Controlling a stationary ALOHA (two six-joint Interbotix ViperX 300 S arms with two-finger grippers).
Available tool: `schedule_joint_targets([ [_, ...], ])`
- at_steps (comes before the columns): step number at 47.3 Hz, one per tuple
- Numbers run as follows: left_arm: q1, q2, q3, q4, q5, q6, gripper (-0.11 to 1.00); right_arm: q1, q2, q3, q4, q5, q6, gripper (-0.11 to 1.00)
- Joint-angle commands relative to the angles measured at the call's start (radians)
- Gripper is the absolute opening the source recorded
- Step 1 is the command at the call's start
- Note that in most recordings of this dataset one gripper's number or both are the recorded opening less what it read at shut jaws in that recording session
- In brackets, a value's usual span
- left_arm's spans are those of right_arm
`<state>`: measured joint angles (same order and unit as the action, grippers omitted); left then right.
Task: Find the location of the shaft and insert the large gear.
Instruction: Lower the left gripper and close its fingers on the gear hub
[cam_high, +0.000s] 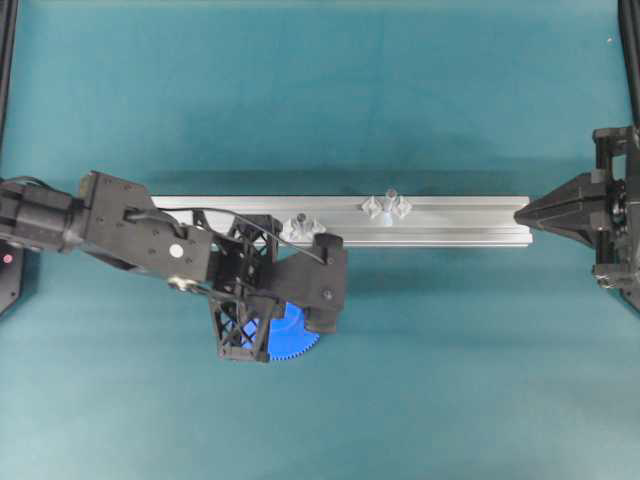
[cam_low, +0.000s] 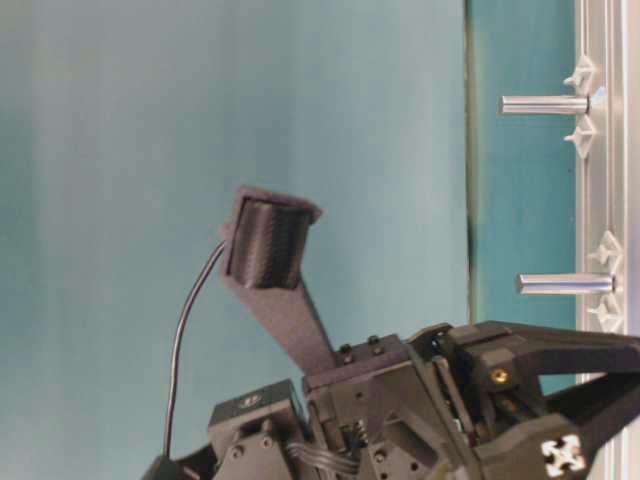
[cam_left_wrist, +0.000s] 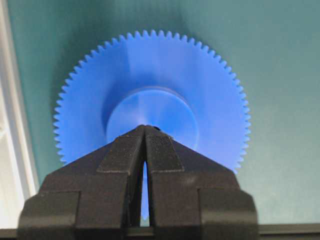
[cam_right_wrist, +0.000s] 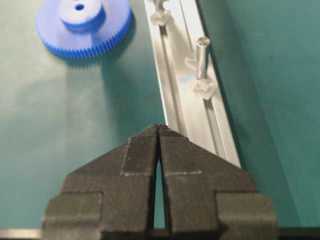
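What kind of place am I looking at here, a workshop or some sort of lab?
Most likely a robotics lab test bench, not a working workshop. A teal mat covers the table, two black robot arms face each other across it, and the only parts out are a metal rail with small pegs and one blue gear.

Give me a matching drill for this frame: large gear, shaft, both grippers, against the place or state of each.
Things:
1. large gear
2. shaft
3. left gripper
4. right gripper

Place or state:
A. shut, tips at the right end of the aluminium rail
B. upright on the rail
C. flat on the teal mat
D. shut, over the blue hub

Pairs: 1-C, 2-B, 3-D, 4-A
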<state>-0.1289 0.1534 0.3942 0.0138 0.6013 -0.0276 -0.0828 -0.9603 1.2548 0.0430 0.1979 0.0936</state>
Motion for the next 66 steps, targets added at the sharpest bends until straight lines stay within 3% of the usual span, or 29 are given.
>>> schedule_joint_targets([
  [1,-0.012,-0.002,-0.049,0.003,0.038,0.0,0.01,-0.002,0.005,-0.012,0.002,-0.005,0.008,0.01],
  [16,-0.012,0.049,-0.123,0.002,0.172,0.0,0.01,-0.003,0.003,-0.011,0.002,-0.005,0.008,0.01],
  [51,-0.012,0.044,-0.121,0.003,0.14,-0.005,0.02,-0.002,0.002,-0.006,0.002,-0.008,0.008,0.01],
  [58,-0.012,0.041,-0.117,0.003,0.14,-0.012,0.17,-0.003,-0.003,-0.003,0.002,-0.008,0.008,0.01],
  [62,-0.012,0.041,-0.114,0.003,0.141,-0.018,0.36,-0.003,-0.008,-0.003,0.002,-0.008,0.008,0.01],
  [66,-0.012,0.041,-0.106,0.003,0.138,-0.021,0.63,-0.003,-0.014,-0.003,0.002,-0.008,0.009,0.01],
])
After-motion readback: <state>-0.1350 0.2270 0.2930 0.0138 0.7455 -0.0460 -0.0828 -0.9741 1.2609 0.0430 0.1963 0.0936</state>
